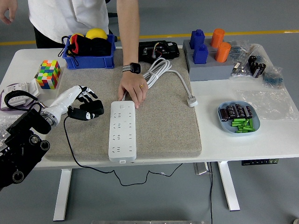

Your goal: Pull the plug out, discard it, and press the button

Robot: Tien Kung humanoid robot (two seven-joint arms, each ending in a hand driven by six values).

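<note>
A white power strip (pixel 123 131) lies lengthwise on the grey mat (pixel 163 126), with no plug in its sockets. My left hand (pixel 85 106) hovers left of the strip over the mat, its fingers curled around a black plug (pixel 89 112). The plug's thin black cable (pixel 77 149) trails down over the table's front edge. A person's hand (pixel 132 91) presses on the far end of the strip. My right hand does not appear.
A blue bin (pixel 88 49) with balls stands at the back left. A colourful cube (pixel 48 73) sits near the left edge. A coiled white cable (pixel 161 72), a grey block holder (pixel 208 60) and a blue dish (pixel 238 117) of parts lie to the right.
</note>
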